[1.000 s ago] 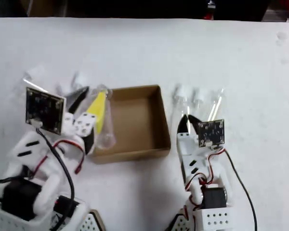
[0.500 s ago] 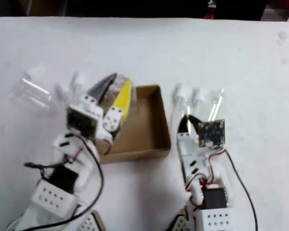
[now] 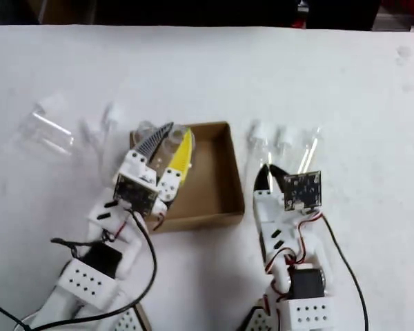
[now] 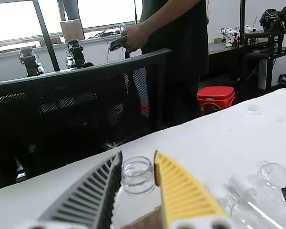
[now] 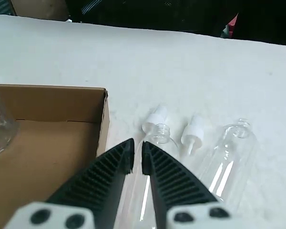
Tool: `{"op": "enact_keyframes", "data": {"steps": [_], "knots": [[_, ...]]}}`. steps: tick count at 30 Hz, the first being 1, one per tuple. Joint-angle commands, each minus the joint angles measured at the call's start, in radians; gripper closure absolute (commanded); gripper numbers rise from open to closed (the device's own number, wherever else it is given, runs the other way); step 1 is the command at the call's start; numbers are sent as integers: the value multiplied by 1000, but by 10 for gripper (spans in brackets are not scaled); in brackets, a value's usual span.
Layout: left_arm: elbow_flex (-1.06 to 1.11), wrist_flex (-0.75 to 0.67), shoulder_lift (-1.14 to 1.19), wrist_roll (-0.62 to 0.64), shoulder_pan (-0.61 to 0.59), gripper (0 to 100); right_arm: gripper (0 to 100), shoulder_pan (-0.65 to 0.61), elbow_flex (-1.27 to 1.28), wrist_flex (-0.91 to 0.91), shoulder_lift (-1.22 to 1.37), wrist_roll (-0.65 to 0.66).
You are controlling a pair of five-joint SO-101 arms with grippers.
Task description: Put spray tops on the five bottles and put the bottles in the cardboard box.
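Gripping a capless bottle point(image 4: 137, 177) by its neck, the left pincer point(image 4: 137, 160) is clenched on it, the grey finger point(image 4: 93, 191) on one side and the yellow finger point(image 4: 181, 191) on the other, with the open mouth showing between the tips. Seen from above, that pincer and its bottle hang over the left wall of the cardboard box point(image 3: 210, 176). From the right arm's camera, the bottle's clear body shows above the box floor. The box sits open-topped on the white worktop point(image 3: 262, 69), between the two arms.

The right pincer point(image 5: 137, 144) is drawn together, its black fingers point(image 5: 100, 186) leaving only a slit, with nothing between them. It hovers low just right of the box, above a second bottle point(image 5: 160, 131) lying on the worktop. A white spray top point(image 5: 155, 116) lies right at this bottle's mouth, not fitted. Next over lies another spray top point(image 5: 194, 133), its tube trailing, and beside that a third bottle point(image 5: 231, 152), also uncapped.

Well off to the left of the box, a fourth bottle point(image 3: 45, 129) lies on its side with a few small white pieces point(image 3: 112, 112) near it, too blurred for me to name for sure.
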Motion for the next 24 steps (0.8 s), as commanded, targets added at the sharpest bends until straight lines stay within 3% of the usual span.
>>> {"op": "enact_keyframes", "data": {"steps": [1, 6, 13, 24], "knots": [[-55, -31, 108, -8, 13, 979, 980, 4, 9, 7, 2, -8], [-152, -38, 360, -5, 24, 980, 980, 4, 9, 7, 2, -8], [-43, -334, 377, -14, 21, 980, 980, 4, 9, 7, 2, -8], [-118, -345, 565, -14, 24, 979, 980, 4, 9, 7, 2, -8]]}}
